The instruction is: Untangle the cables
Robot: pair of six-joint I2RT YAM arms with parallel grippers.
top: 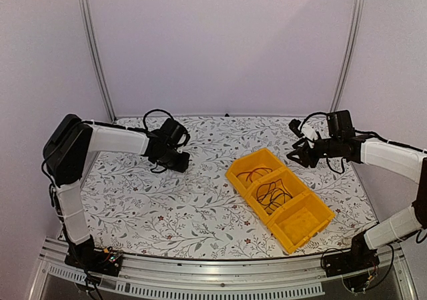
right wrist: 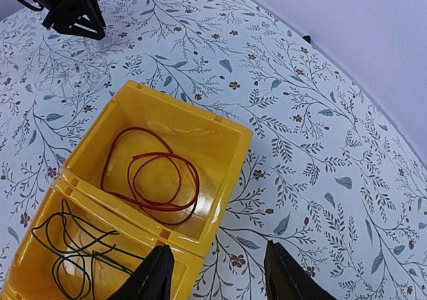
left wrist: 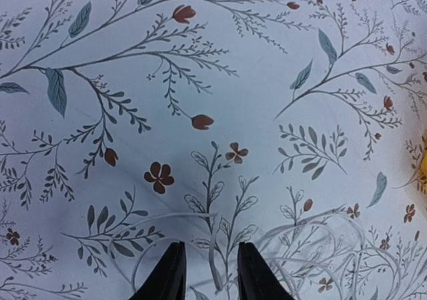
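A thin white cable (left wrist: 215,243) lies in loose loops on the floral table; it shows faintly in the right wrist view (right wrist: 67,70). My left gripper (left wrist: 212,273) is open and low over it, with one strand running between the jaws. In the top view the left gripper (top: 177,159) is at the back left. A red cable (right wrist: 153,173) lies coiled in the far compartment of the yellow bin (right wrist: 235,180), and a dark green cable (right wrist: 67,247) lies in the middle one. My right gripper (right wrist: 217,277) is open and empty above the bin's right edge.
The yellow bin (top: 230,173) has three compartments in a diagonal row: red cable (top: 252,175), green cable (top: 273,195), and an empty near one (top: 303,221). The right gripper (top: 297,155) hovers just behind the bin. Metal frame posts stand at the back corners.
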